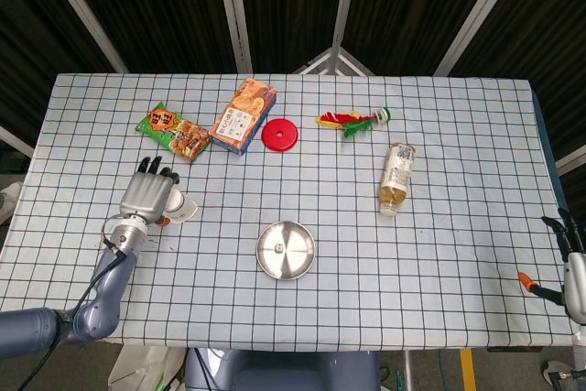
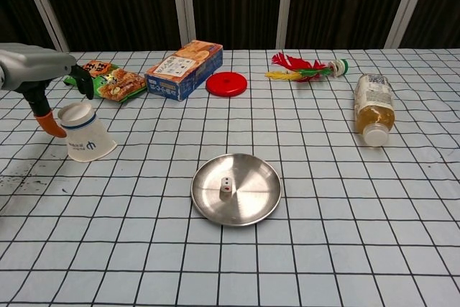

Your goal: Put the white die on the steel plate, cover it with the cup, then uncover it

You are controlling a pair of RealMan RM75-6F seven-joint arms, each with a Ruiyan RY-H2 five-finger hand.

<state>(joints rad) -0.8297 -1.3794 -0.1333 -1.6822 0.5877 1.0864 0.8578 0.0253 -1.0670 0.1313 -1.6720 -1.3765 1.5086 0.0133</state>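
A white die (image 2: 226,188) lies near the middle of the round steel plate (image 2: 253,193); in the head view it is a small speck (image 1: 277,247) on the plate (image 1: 298,258). A white paper cup (image 2: 87,136) with a blue band stands upside down on the cloth at the left. My left hand (image 2: 34,71) hovers over its end, the orange-tipped thumb at its side and the fingers spread over the cup (image 1: 184,211), not clasping it. The head view shows this left hand (image 1: 149,193) too. My right hand (image 1: 573,274) hangs empty off the table's near right corner, fingers apart.
Along the far side lie a snack bag (image 1: 172,131), a cracker box (image 1: 243,115), a red lid (image 1: 280,135) and a feathered toy (image 1: 352,120). A drink bottle (image 1: 396,176) lies on its side at the right of the checked cloth.
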